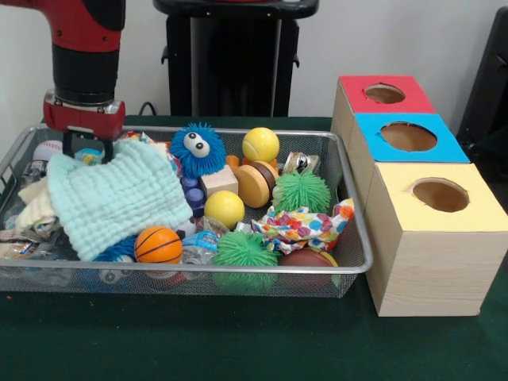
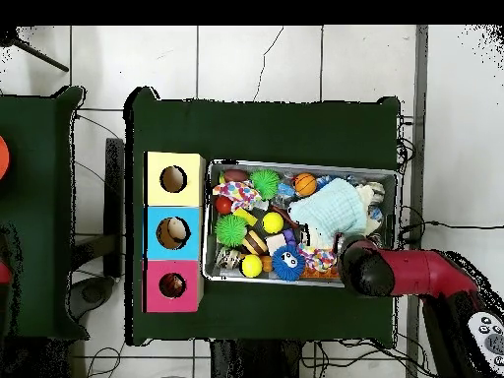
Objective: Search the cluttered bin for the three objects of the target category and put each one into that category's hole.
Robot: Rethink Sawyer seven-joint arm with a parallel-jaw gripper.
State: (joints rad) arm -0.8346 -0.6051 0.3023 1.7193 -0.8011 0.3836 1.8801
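Gripper: upper left of front view, sunk behind the mint cloth; cannot tell its opening.
Cloth: draped over toys, likely hiding targets.
Bin: left of holed boxes.

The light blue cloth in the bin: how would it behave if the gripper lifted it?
The light blue cloth lies draped and folded over other toys, so it probably hangs limp when lifted. Its waffled weave should offer grip. One edge touches the small basketball, which might roll.

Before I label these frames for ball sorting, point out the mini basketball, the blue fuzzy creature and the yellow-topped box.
mini basketball (image 1: pixel 158 244), front view, its orange front.
blue fuzzy creature (image 1: pixel 197 148), front view, its eyes.
yellow-topped box (image 1: pixel 476 208), front view, bare yellow top.
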